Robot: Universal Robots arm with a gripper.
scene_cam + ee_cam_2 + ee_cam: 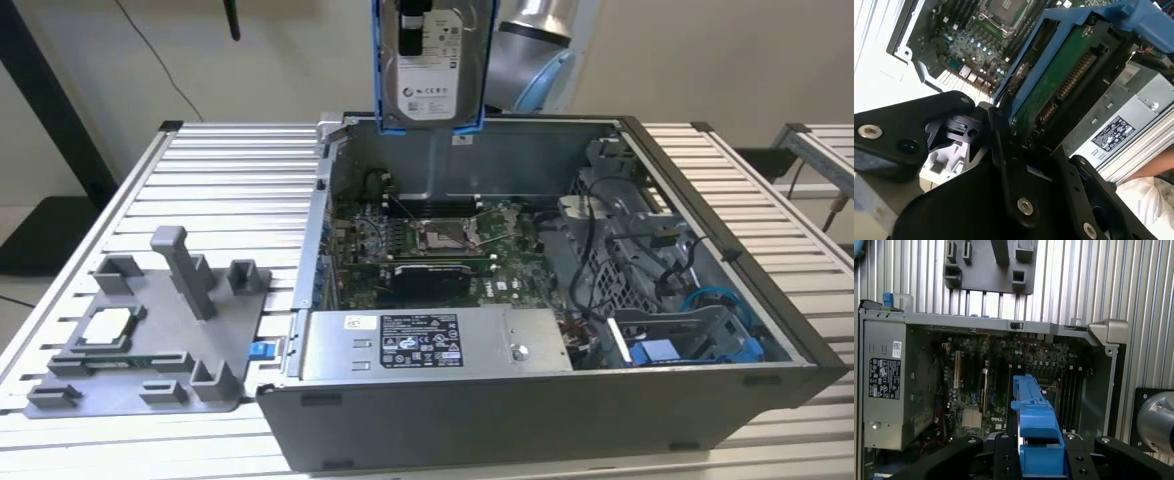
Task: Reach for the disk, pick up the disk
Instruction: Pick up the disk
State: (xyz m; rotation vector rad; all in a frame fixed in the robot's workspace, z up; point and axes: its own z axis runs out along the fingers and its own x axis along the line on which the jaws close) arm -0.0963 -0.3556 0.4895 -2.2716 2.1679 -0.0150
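disk (430,60) upright over the far wall of the open computer case (534,420), long axis vertical, label toward the exterior view; gripper (1040,455) clamped on its flat faces.

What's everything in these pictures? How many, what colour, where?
Rectangular metal hard drive in a plastic bracket: one, silver and bright blue, held above the case.
Open metal computer case: one, grey, on the table.
Circuit board: one, green, on the case floor.
Metal box with sticker: one, grey, inside the case.
Plastic fixture plate: one, grey, beside the case.
Slatted metal table: one, silver, under everything.
Robot arm: one, silver, above the case.
Jaws: one pair, black, shut on the hard drive.
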